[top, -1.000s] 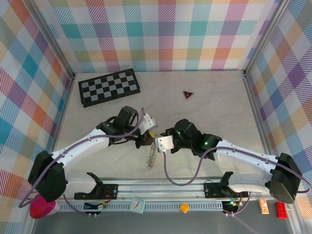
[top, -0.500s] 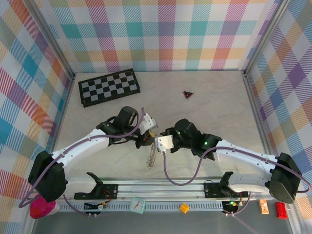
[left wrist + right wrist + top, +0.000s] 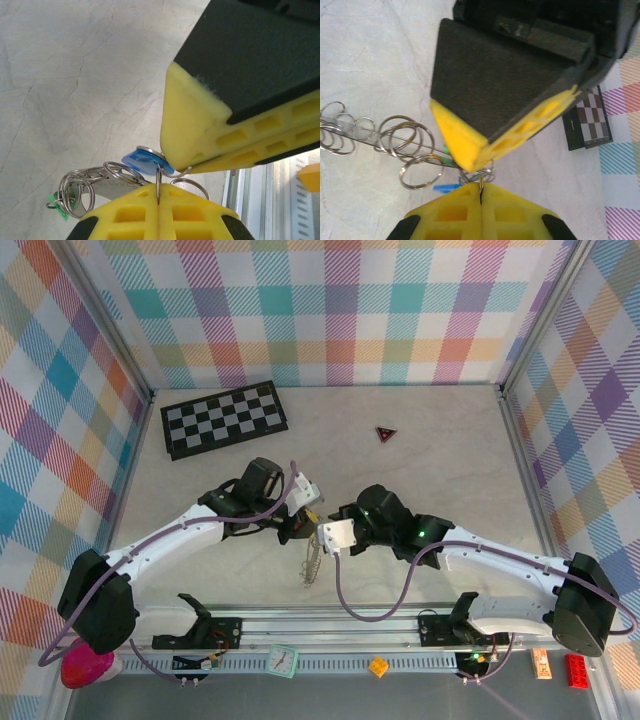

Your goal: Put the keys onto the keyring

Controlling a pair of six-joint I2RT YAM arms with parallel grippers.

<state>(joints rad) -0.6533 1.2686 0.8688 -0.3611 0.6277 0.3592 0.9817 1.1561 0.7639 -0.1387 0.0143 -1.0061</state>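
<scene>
Mid-counter (image 3: 450, 460), the left tool (image 3: 158, 200) and the right tool (image 3: 481, 200) are each pinching the keyring (image 3: 312, 562) wire, jaws fully closed on it. The blue key (image 3: 142, 161) is sitting at the pinch, and the green key (image 3: 60, 204) is hanging among the loops. One tool should probably be holding firm while the other is feeding the key round slowly.

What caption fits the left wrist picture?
Left gripper jaws shut on the silvery metal keyring, small blue-headed key alongside.
</scene>
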